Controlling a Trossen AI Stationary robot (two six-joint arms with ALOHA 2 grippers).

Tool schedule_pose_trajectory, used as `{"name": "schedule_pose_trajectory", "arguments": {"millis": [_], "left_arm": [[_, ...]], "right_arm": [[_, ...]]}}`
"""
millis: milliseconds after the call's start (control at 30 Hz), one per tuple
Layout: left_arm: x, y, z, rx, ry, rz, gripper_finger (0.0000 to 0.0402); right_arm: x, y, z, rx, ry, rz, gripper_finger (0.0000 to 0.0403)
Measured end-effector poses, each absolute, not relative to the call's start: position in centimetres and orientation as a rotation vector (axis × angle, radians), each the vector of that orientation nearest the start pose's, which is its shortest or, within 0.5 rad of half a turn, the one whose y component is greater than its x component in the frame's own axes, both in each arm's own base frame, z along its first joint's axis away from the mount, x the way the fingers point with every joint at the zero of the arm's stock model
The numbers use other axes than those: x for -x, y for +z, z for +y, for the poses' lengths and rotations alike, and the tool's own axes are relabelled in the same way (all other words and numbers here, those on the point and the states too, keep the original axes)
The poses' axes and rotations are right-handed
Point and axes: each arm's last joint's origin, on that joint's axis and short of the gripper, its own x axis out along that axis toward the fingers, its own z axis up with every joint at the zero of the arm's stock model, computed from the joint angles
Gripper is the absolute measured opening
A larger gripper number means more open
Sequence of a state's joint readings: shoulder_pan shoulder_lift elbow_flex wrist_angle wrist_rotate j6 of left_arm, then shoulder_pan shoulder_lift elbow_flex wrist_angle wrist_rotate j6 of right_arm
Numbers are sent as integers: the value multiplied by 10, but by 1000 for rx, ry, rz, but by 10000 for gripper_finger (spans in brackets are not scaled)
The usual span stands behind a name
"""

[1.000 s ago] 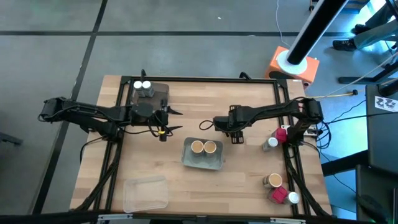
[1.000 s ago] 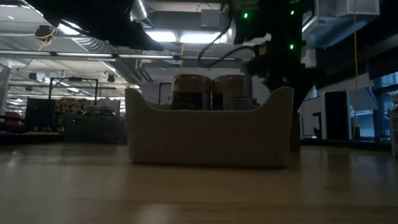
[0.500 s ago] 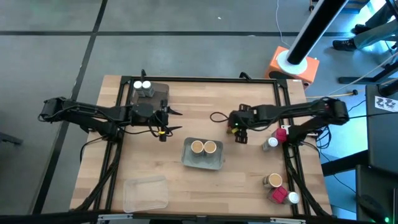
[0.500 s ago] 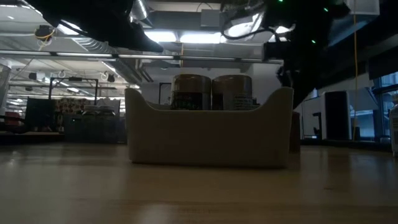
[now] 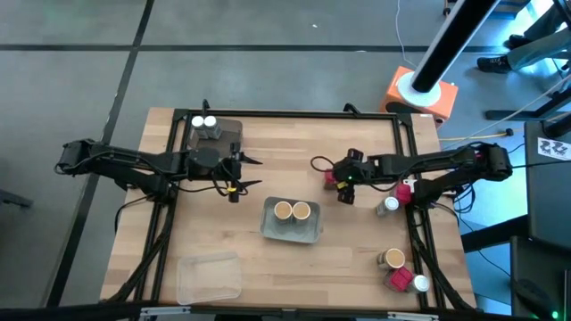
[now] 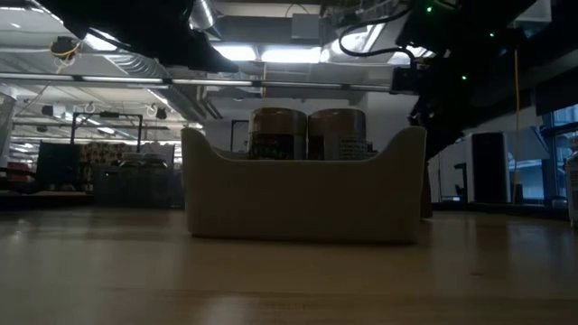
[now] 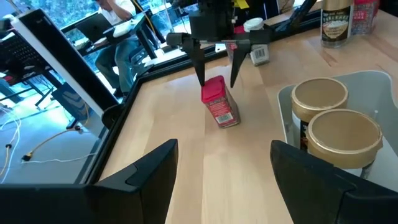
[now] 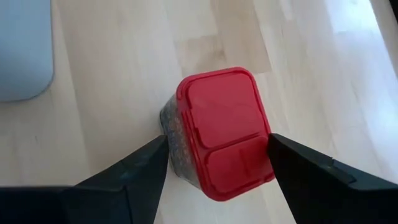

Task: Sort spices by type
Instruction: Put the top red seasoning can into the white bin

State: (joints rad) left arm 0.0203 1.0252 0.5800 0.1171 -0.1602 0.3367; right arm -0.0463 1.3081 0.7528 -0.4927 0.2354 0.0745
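A small red boxy spice jar (image 8: 221,130) stands on the table just beyond the grey tray's far right corner. My right gripper (image 8: 217,155) hangs over it, open, with a finger on either side of its red cap (image 7: 213,87). The grey tray (image 5: 308,235) holds two tan-lidded jars (image 5: 283,210) (image 5: 302,210). A dark tray (image 5: 227,134) at the far left carries two white-capped jars (image 5: 204,122). My left gripper (image 5: 254,171) waits open, left of centre, above the table. My right gripper comes at the red jar from above, pointing down, with one finger (image 8: 140,171) and the other (image 8: 308,171) close beside the cap's two sides (image 8: 264,146). Whether they touch the cap, I cannot tell. The jar stands on the table on its base.
A clear tray (image 5: 210,275) lies at the near left. Along the right edge stand another red jar (image 5: 403,189), a white-capped jar (image 5: 389,205), a tan-lidded jar (image 5: 391,259), and a red and a white-capped one (image 5: 406,282). The metal frame rail (image 5: 415,223) runs beside them.
My right gripper has turned, staying at about the same place and height, its arm stretching out flatter. The red jar, hidden under the gripper before in the high view, now shows beside it and has stayed on the table.
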Motion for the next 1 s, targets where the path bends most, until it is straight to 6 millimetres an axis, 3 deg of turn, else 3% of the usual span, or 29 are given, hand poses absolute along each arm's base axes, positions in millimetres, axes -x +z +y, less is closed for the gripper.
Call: {"name": "schedule_pose_trajectory", "arguments": {"millis": [400, 533, 833, 1000], "left_arm": [[-221, 247, 9, -359, 121, 357, 239], [-221, 247, 9, -356, 122, 356, 239], [-221, 247, 9, -347, 123, 355, 239], [-221, 247, 9, -347, 124, 356, 239]], "right_arm": [[-244, 222, -17, -13, -267, 1027, 275], [-245, 229, -19, 25, -336, 1016, 275], [-247, 230, -19, 47, -314, 1001, 277], [-244, 224, -20, 50, -382, 1005, 305]]}}
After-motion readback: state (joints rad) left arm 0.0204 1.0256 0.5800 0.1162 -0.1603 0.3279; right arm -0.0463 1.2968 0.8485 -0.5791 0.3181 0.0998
